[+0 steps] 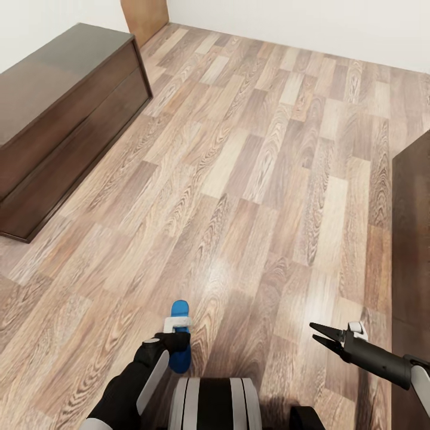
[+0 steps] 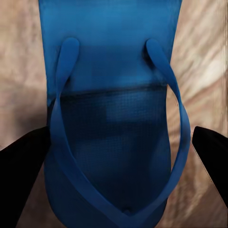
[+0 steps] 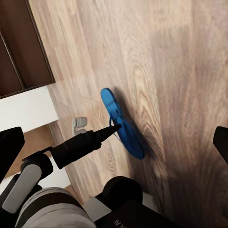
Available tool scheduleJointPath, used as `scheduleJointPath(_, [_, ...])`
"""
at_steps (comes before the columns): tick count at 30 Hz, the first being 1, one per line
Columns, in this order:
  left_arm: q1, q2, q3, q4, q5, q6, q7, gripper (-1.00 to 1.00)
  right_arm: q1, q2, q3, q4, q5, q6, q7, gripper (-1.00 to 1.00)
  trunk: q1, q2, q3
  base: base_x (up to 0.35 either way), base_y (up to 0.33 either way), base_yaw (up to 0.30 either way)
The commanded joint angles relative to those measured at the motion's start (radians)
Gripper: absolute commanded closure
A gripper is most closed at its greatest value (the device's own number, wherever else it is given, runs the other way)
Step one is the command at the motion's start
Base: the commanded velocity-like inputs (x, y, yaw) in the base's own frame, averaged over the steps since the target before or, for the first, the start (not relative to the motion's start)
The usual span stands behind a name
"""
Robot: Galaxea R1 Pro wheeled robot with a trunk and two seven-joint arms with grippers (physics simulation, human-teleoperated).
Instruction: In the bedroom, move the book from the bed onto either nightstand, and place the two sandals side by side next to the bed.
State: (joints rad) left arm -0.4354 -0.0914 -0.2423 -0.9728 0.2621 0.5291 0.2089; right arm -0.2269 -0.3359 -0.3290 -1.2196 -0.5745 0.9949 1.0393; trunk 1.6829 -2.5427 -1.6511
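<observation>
A bright blue sandal sits at the lower centre of the head view. The floor shows mixed tan and brown wood-grain planks. A dark brown cabinet fills the upper left, against white walls.

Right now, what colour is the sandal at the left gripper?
Bright blue all over, straps included; the sandal shows best in the left wrist view.

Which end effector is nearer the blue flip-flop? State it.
Left. The left end effector is right at the blue flip-flop, its fingers either side of the sole. The right end effector hangs open over bare floor, well off to the sandal's side.
</observation>
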Motion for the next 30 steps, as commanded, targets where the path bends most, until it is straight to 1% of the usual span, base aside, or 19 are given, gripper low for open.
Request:
scheduleJointPath(1, [0.0,0.001,-0.002,-0.001,0.011,0.003,0.009,1.0,0.0,0.0,-0.001,0.0,0.002,0.004,0.004,-1.0,-0.001,0.0,0.003,0.0,0.0,0.0])
scheduleJointPath(17, [0.0,0.008,0.006,-0.004,0.011,0.007,0.007,1.0,0.0,0.0,-0.002,0.001,0.003,0.003,0.004,-1.0,-0.008,0.004,0.065,0.0,0.0,0.0])
scheduleJointPath(19, [0.0,0.011,0.01,-0.017,0.011,0.008,0.008,1.0,0.0,0.0,-0.003,0.001,0.004,0.002,0.003,-1.0,-0.009,0.004,0.073,0.0,0.0,0.0])
scheduleJointPath(21, [0.0,0.019,0.027,-0.04,0.013,0.011,0.007,1.0,0.0,0.0,-0.003,0.002,0.007,0.002,0.003,-1.0,-0.01,0.005,0.081,0.0,0.0,0.0])
scheduleJointPath(22, [0.0,0.028,0.049,-0.057,0.018,0.013,-0.001,1.0,0.0,0.0,-0.003,0.002,0.008,0.002,0.003,-1.0,-0.01,0.005,0.085,0.0,0.0,0.0])
scheduleJointPath(23, [0.0,0.039,0.077,-0.073,0.029,0.016,-0.024,1.0,0.0,0.0,-0.004,0.003,0.009,0.002,0.002,-1.0,-0.01,0.005,0.089,0.0,0.0,0.0])
scheduleJointPath(24, [0.0,0.054,0.11,-0.087,0.048,0.02,-0.061,1.0,0.0,0.0,-0.004,0.003,0.011,0.001,0.001,-1.0,-0.011,0.005,0.092,0.0,0.0,0.0])
scheduleJointPath(25, [0.0,0.077,0.149,-0.096,0.074,0.033,-0.122,1.0,0.0,0.0,-0.004,0.003,0.012,0.001,0.0,-1.0,-0.011,0.006,0.096,0.0,0.0,0.0])
scheduleJointPath(26, [0.0,0.104,0.184,-0.102,0.099,0.057,-0.192,1.0,0.0,0.0,-0.004,0.004,0.013,0.0,-0.002,-1.0,-0.012,0.006,0.1,0.0,0.0,0.0])
scheduleJointPath(27, [0.0,0.162,0.226,-0.108,0.133,0.107,-0.318,1.0,0.0,0.0,-0.004,0.004,0.015,0.0,-0.003,-1.0,-0.012,0.006,0.104,0.0,0.0,0.0])
scheduleJointPath(28, [0.0,0.223,0.255,-0.11,0.16,0.155,-0.459,1.0,0.0,0.0,-0.004,0.004,0.015,-0.001,-0.004,-1.0,-0.013,0.006,0.108,0.0,0.0,0.0])
scheduleJointPath(30, [0.005,0.298,0.283,-0.107,0.184,0.19,-0.654,1.0,0.0,0.0,-0.004,0.005,0.016,-0.001,-0.004,-1.0,-0.014,0.007,0.116,0.0,0.0,0.0])
